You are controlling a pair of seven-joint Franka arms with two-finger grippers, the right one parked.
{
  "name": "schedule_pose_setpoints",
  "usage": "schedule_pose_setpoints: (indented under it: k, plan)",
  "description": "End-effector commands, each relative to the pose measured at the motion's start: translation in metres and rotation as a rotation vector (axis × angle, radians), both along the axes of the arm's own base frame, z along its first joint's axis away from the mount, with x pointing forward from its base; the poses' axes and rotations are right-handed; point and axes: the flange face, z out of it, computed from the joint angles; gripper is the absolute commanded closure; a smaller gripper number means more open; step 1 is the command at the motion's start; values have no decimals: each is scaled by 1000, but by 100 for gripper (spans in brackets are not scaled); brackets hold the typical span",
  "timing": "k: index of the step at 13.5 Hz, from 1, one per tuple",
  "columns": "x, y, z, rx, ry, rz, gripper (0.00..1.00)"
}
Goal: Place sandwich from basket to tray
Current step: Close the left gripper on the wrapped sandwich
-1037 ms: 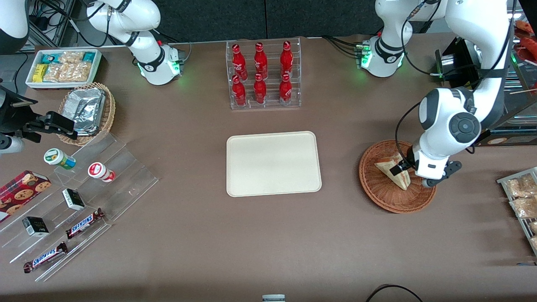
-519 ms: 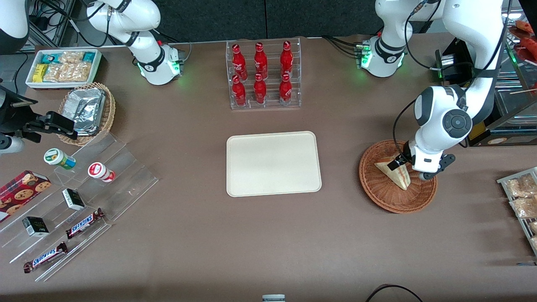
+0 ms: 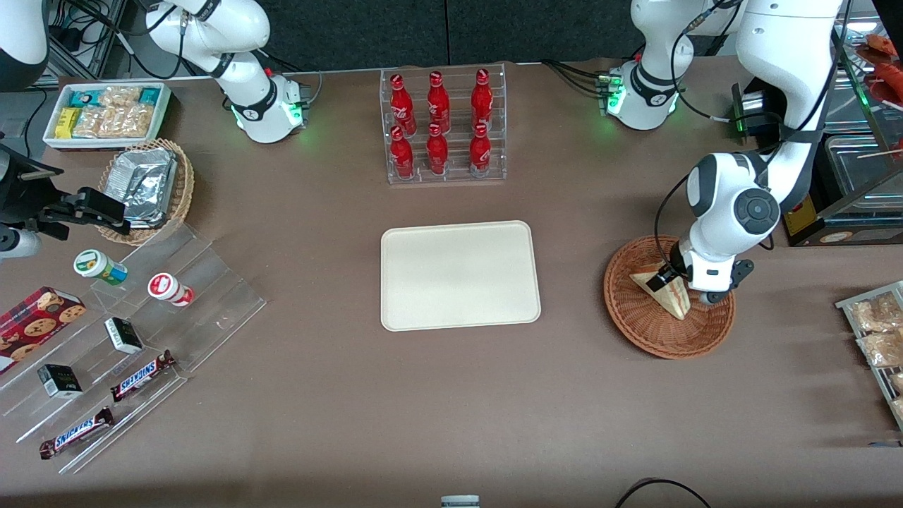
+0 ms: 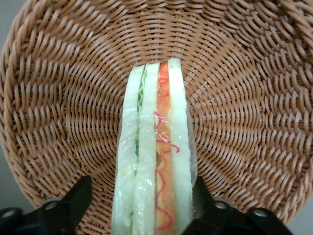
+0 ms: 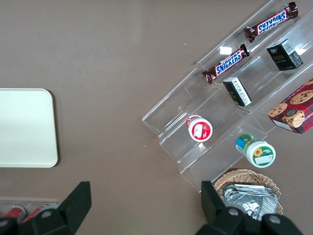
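We see gripper (image 3: pixel 667 281) low in basket (image 3: pixel 638 321), fingers (image 4: pixel 68 205) spread, straddling sandwich (image 4: pixel 155 161), not clamped. Sandwich stands on edge in basket. Tray (image 3: pixel 458 275) bare, at nine o'clock from basket. Grasp, lift, transfer: all remain.

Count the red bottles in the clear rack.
6: three on the rack's upper step, three on the lower. The gripper straddles the sandwich, open.
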Motion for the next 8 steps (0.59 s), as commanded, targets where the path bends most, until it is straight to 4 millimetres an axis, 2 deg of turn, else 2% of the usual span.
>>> schedule_pose_setpoints:
  k: [1,2,4,6,8]
  plan:
    - [3,-4,4,-8,-14,30,94]
    - [5,-4,9,-9,-20,28,98]
    - [10,-7,25,-10,-17,25,100]
    - [22,-19,59,-8,77,1,100]
    - [33,-43,102,-3,131,-47,100]
